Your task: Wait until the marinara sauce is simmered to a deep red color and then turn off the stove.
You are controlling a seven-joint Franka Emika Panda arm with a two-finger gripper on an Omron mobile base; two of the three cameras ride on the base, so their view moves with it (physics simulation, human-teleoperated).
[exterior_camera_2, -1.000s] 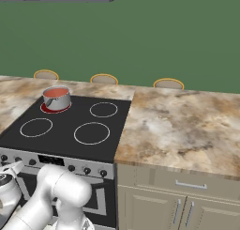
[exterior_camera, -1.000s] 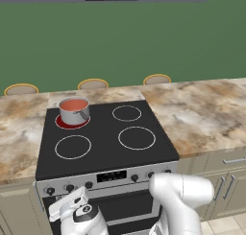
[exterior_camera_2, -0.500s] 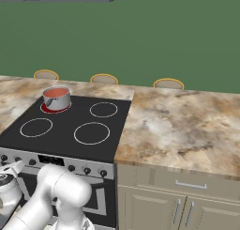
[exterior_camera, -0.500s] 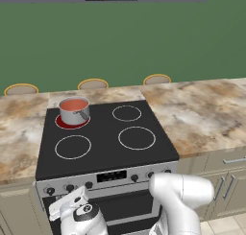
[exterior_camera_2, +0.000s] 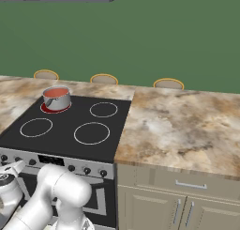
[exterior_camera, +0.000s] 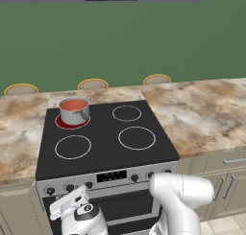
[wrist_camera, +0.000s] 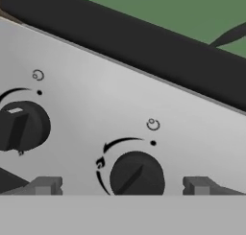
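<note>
Silver stove panel: knob between open gripper fingertips.

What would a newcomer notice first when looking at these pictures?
First, the steel saucepan of orange-red marinara sauce on the glowing back-left burner of the black stove. Then, in the hand view, the open gripper close in front of a black knob on the silver panel.

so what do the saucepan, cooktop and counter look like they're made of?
Saucepan: shiny grey walls, likely polished steel.
Cooktop: flat glossy black with white burner rings, looks like glass.
Counter: mottled beige-brown veining, stone-like, possibly marble or granite; a rendered texture, so uncertain.
</note>
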